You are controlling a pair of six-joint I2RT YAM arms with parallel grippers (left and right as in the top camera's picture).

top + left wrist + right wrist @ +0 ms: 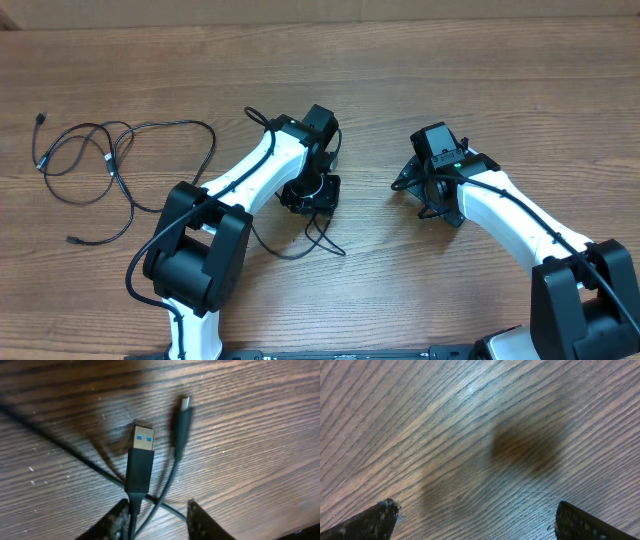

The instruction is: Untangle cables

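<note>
USB plug (141,460) pointing lengthwise away from left hand (157,512), smaller plug (183,417) alongside

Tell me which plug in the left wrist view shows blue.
The wide flat plug on the left: its silvery end shows blue inside. The slimmer plug to its right has a small narrow tip, no blue.

No text, label, brand, number or sign can be read in any view. Nothing legible is made out on the USB plug (141,455); that view is blurred.
</note>
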